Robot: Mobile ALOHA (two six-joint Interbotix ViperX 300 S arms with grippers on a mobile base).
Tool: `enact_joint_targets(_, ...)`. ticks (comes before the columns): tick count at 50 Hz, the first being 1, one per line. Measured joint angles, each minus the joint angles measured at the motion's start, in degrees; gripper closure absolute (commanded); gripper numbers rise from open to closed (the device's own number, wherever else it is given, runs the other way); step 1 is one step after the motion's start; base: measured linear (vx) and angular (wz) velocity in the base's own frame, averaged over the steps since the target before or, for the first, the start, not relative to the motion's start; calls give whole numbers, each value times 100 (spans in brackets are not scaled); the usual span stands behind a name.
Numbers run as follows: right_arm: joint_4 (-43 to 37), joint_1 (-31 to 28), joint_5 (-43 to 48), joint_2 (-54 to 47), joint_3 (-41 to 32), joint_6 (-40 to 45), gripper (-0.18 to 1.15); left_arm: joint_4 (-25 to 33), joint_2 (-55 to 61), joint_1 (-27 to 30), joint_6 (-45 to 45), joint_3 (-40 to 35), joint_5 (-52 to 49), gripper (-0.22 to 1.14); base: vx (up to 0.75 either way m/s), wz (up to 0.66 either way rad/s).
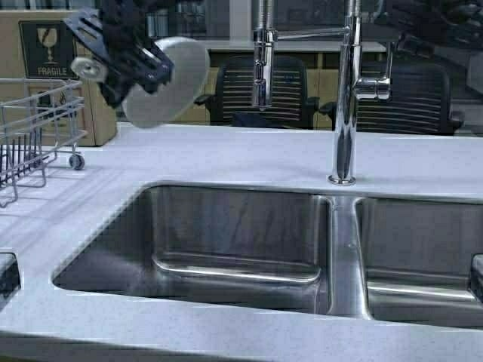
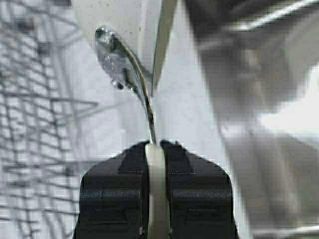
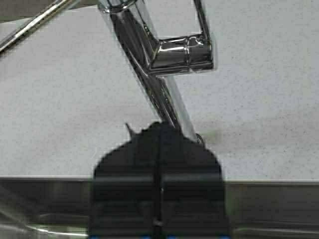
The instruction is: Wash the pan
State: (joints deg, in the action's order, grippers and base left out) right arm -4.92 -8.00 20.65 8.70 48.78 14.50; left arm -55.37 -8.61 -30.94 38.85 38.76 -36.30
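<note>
Pan held aloft beside the rack

High view: left pincer [image 1: 139, 64] grips the pan [image 1: 170, 79], raised above the pale speckled tabletop [image 1: 226, 151] near the wire rack [image 1: 34, 132]; office chairs [image 1: 260, 90] behind.
Left wrist view: pincer clenched on the pan's handle [image 2: 155, 189].
Right wrist view: right pincer [image 3: 158, 164] closed, empty, by the faucet [image 3: 164, 74]

High cam sits up behind the arms, looks fwd and down at the sink [image 1: 234, 249], faucet [image 1: 346, 98] at 1 o'clock. Left wrist cam looks along its gripper [image 2: 155, 154], very close to the pan [image 2: 134, 25] handle. Right wrist cam looks past its gripper [image 3: 158, 149], close to the faucet. High cam and right wrist cam both see the faucet and counter [image 1: 226, 154].
</note>
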Motion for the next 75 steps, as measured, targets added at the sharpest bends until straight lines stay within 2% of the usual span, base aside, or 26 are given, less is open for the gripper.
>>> enact_joint_targets(8, 0, 0, 9, 0, -9, 0, 92, 97, -940, 659, -1169, 9, 114, 89, 1, 2)
enact_joint_targets(13, 0, 0, 0, 0, -35, 9, 92, 387, -1301, 1257, -1872, 9, 396, 89, 0, 1)
enact_joint_targets(25, 0, 9, 53, 0, -44, 18, 92, 2109, -1397, 2936, -3762, 18, 896, 88, 0, 0)
enact_joint_targets(31, 0, 0, 97, 0, -44, 18, 92, 2962, -1063, 3516, -4781, 18, 905, 88, 0, 0)
enact_joint_targets(36, 0, 0, 114, 0, -44, 18, 92, 3480, -791, 3841, -5291, 18, 905, 88, 0, 0)
enact_joint_targets(41, 0, 9, 123, 0, -35, 18, 92, 3735, -510, 4166, -5423, -26, 905, 88, 0, 0)
enact_joint_targets(50, 0, 0, 176, 0, -35, 18, 92, 3788, -97, 4693, -5432, -123, 932, 88, 0, 1)
enact_joint_targets(75, 0, 0, 193, -114, 26, 18, 92, 3832, 1160, 5071, -5423, -158, 1151, 88, 0, 1)
